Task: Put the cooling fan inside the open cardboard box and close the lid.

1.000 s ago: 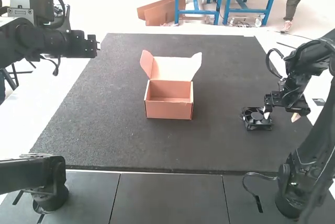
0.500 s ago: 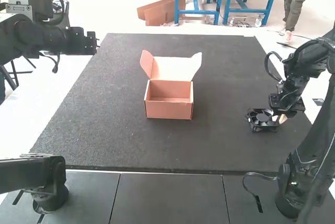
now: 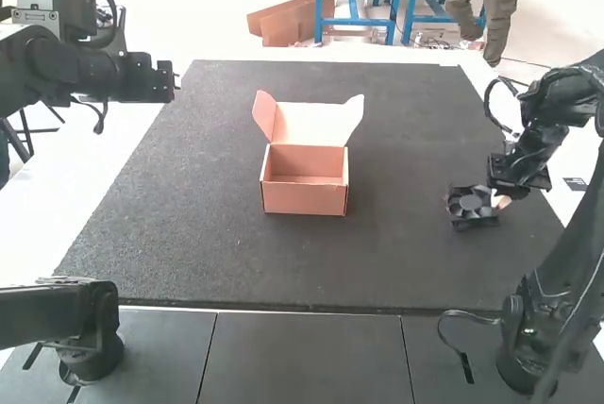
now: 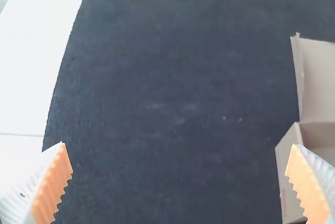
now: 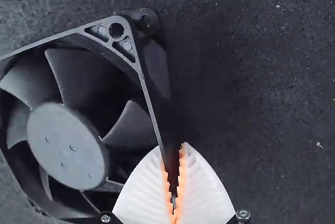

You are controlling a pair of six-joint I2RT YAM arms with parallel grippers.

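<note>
Black textured mat (image 3: 189, 196) first: my left tool (image 4: 175, 177) hangs wide open above its far-left edge. The open brown cardboard box (image 3: 304, 180) stands mid-mat. Right of it, my right tool (image 5: 174, 182) pinches the frame of the square black cooling fan (image 3: 470, 206).

Right of the box (image 3: 304, 193), the fan (image 3: 469, 207) seems tilted.

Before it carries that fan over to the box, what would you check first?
1. Right tool shut on the fan frame's edge: ok.
2. Grip firm enough on that thin edge: cannot tell.
3. Fan lifted clear of the mat: cannot tell.
4. Box open, lid standing up: ok.
5. Mat between fan and box free of obstacles: ok.
6. Left tool open, well away from the box: ok.
</note>
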